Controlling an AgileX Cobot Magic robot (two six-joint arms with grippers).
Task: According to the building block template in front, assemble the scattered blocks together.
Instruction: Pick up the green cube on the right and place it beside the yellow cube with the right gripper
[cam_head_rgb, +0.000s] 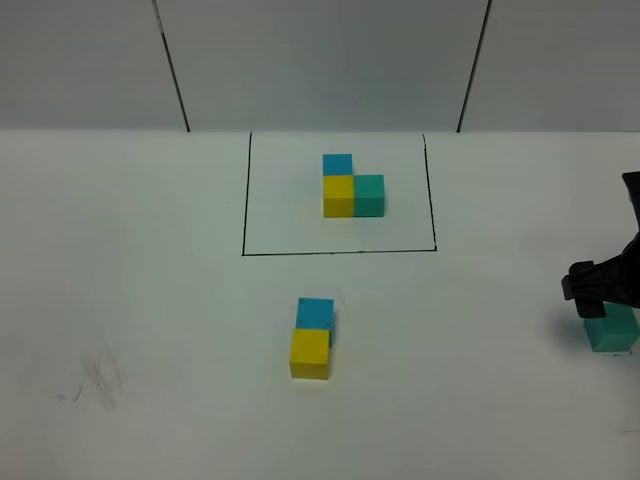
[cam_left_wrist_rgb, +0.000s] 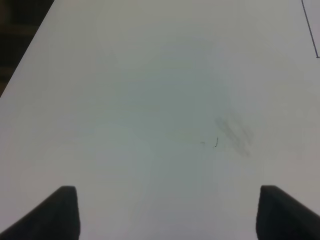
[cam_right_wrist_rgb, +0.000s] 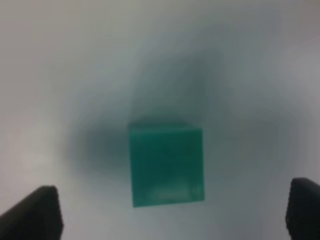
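The building block template sits inside a thin black rectangle (cam_head_rgb: 340, 252) at the back centre: a blue cube (cam_head_rgb: 337, 165), a yellow cube (cam_head_rgb: 338, 196) and a teal cube (cam_head_rgb: 369, 196) joined in an L. Of the scattered blocks, a sky-blue cube (cam_head_rgb: 315, 313) touches a yellow cube (cam_head_rgb: 309, 354) in front of the frame. The teal-green cube (cam_head_rgb: 611, 331) (cam_right_wrist_rgb: 166, 165) stands alone at the far right. My right gripper (cam_head_rgb: 603, 300) (cam_right_wrist_rgb: 171, 212) hangs over it, open, fingers well apart from its sides. My left gripper (cam_left_wrist_rgb: 170, 215) is open over bare table and out of the exterior view.
The white table (cam_head_rgb: 150, 300) carries a faint grey smudge (cam_head_rgb: 100, 378) (cam_left_wrist_rgb: 232, 134) at the front left. A corner of the black frame line (cam_left_wrist_rgb: 310, 30) shows in the left wrist view. A pale wall with two dark seams stands behind.
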